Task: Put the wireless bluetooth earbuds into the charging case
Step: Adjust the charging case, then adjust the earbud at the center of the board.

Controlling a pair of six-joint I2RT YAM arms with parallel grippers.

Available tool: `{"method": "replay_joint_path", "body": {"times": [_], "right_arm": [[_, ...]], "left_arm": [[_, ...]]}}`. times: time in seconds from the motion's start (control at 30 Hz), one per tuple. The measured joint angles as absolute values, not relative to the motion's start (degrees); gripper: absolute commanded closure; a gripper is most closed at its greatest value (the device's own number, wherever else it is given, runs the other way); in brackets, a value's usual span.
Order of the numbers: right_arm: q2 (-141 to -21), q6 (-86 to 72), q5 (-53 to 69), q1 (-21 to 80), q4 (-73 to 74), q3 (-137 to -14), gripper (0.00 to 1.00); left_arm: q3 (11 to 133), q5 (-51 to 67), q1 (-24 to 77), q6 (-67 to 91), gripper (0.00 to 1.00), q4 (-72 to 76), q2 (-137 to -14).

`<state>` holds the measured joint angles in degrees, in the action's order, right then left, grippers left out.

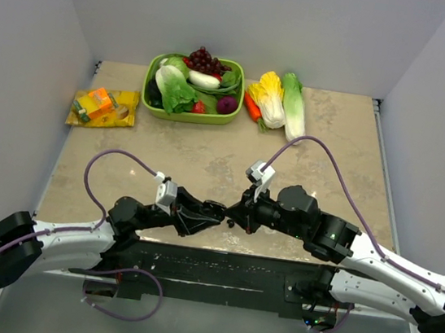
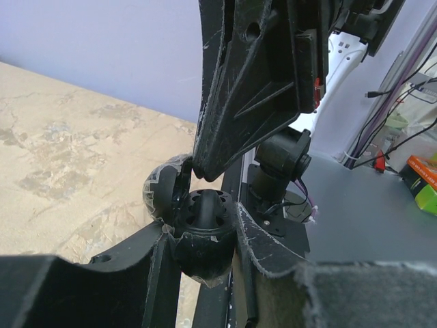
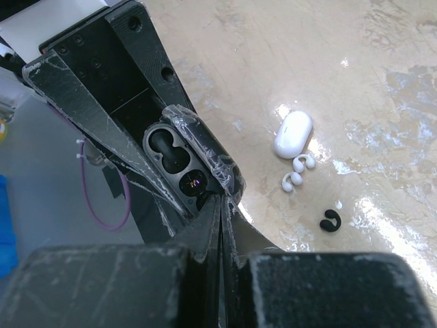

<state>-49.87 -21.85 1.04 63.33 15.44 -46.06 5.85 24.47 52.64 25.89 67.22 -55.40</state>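
Note:
My left gripper [image 1: 204,212] [image 2: 201,236] is shut on the open black charging case [image 2: 199,229], gripping its body with the lid [image 2: 160,191] swung open to the left. A black arched earbud [image 2: 205,205] sits in the case's wells. My right gripper [image 1: 234,212] [image 3: 222,202] is shut, and its tips press at the case's open rim [image 3: 179,160]. I see nothing between its fingers. On the table to the right lie a closed white case [image 3: 293,133], two white earbuds [image 3: 304,162] [image 3: 291,181] and one black earbud [image 3: 330,221].
A green basket [image 1: 188,118] of vegetables stands at the back centre, with a carrot and cabbage [image 1: 280,100] to its right. A yellow snack packet [image 1: 103,107] lies at the back left. A black base plate [image 1: 209,267] runs along the near edge.

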Motion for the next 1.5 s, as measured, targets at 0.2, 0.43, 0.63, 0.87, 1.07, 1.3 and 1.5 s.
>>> {"method": "replay_joint_path", "body": {"times": [0.2,0.43,0.63,0.87,1.07,1.3,1.5], "right_arm": [[-49.8,-22.2,1.0,63.4,15.4,-46.1,1.0],[-48.9,-22.2,1.1,63.4,15.6,-46.1,0.78],[-41.5,-21.5,0.4,63.3,17.1,-46.3,0.56],[-38.6,-24.1,-7.6,63.3,18.0,-44.7,0.55],[-54.1,-31.6,-12.1,63.3,13.7,-34.2,0.66],[-63.9,-34.6,-14.1,61.4,7.9,-29.2,0.68],[-72.6,-34.0,-12.8,55.0,1.8,-29.5,0.76]], "left_arm": [[5.8,25.2,52.6,25.7,1.0,67.2,-55.4],[5.8,24.6,52.9,25.7,1.0,66.9,-54.9],[5.2,22.7,53.4,25.8,1.0,66.5,-52.8],[4.9,21.1,53.4,25.8,1.0,65.5,-52.1],[3.9,20.0,53.4,25.7,1.0,62.8,-47.7],[3.0,18.6,53.4,24.4,1.0,59.9,-43.4],[3.0,18.3,53.4,24.4,1.0,59.1,-43.5]]}}
